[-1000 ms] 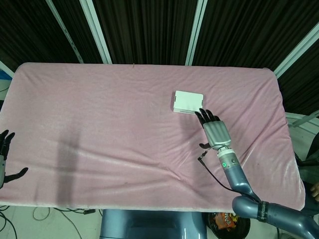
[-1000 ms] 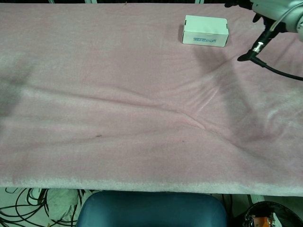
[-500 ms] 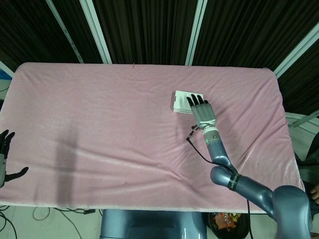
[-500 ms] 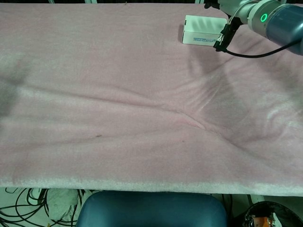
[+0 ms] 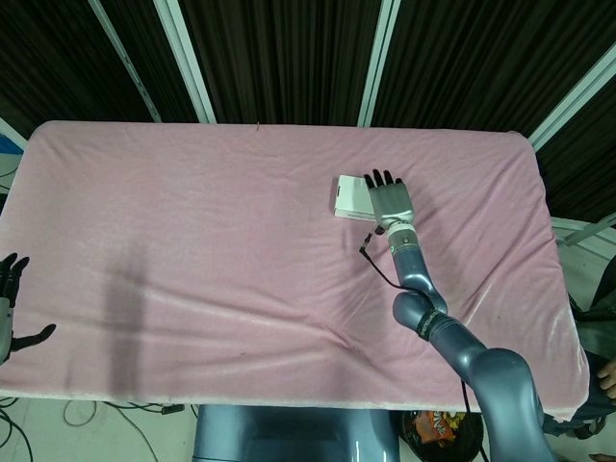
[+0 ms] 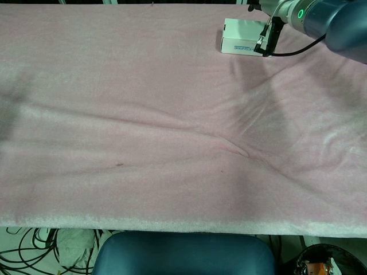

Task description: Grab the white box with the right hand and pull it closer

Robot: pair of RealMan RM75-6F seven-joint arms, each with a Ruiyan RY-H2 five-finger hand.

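The white box [image 5: 349, 197] lies flat on the pink cloth toward the far right of the table; the chest view shows its front face with blue print [image 6: 239, 38]. My right hand [image 5: 388, 196] is stretched out flat over the box's right half, its fingers straight and reaching past the far edge, not curled around it. In the chest view my right thumb, wrist [image 6: 289, 10] and forearm show at the top right. Whether the palm touches the box top I cannot tell. My left hand [image 5: 12, 304] hangs off the table's left edge, fingers apart and holding nothing.
A pink cloth [image 5: 192, 231] covers the whole table, with wrinkle ridges [image 6: 235, 146] right of centre. A thin black cable [image 6: 266, 39] dangles from my right wrist in front of the box. A blue chair back [image 6: 183, 252] sits below the near edge.
My right hand has moved forward from just short of the box to lie over its right half, the forearm extending farther across the table. The box and left hand stay put.
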